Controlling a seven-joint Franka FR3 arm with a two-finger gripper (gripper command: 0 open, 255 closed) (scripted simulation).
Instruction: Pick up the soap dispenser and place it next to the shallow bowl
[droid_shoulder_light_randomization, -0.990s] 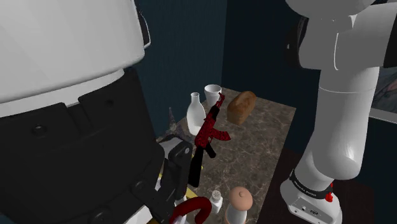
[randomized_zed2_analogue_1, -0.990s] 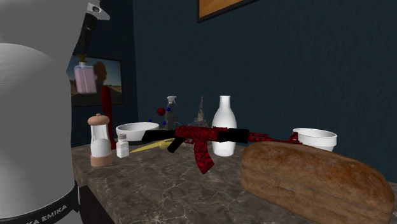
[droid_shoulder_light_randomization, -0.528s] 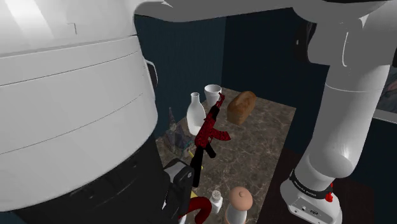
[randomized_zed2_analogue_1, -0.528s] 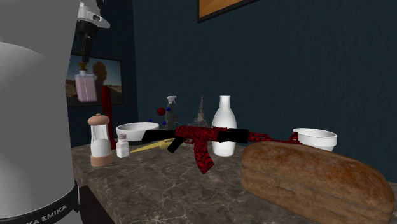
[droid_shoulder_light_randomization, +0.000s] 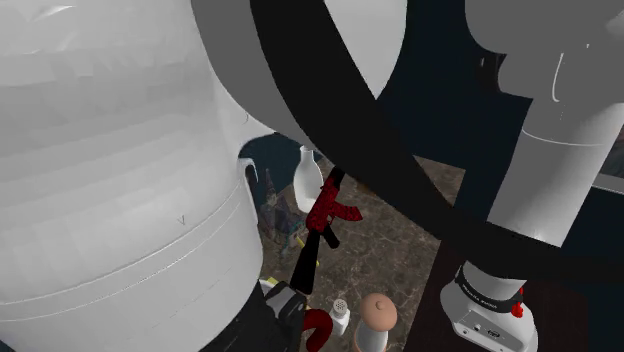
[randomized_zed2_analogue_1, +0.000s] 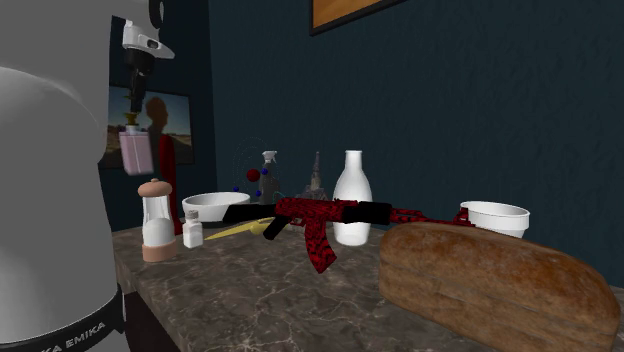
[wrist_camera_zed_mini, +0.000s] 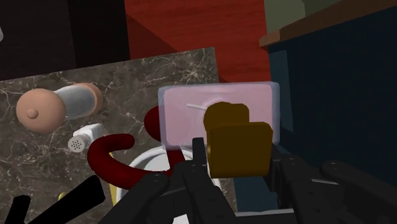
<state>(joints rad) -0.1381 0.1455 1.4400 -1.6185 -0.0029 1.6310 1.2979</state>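
Soap dispenser (randomized_zed2_analogue_1: 135, 155) aloft, seemingly marble counter (randomized_zed2_analogue_1: 250, 290), dark blue walls (randomized_zed2_analogue_1: 450, 120)

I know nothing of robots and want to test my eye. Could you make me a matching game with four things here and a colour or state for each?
Things:
1. dispenser
2. rifle
3. bottle
4. loaf

Colour or state:
A. brown, nearest the camera in the second exterior view
B. pink, held in the air by the hand
C. red and black, lying down
D. white, standing upright

Pairs: 1-B, 2-C, 3-D, 4-A
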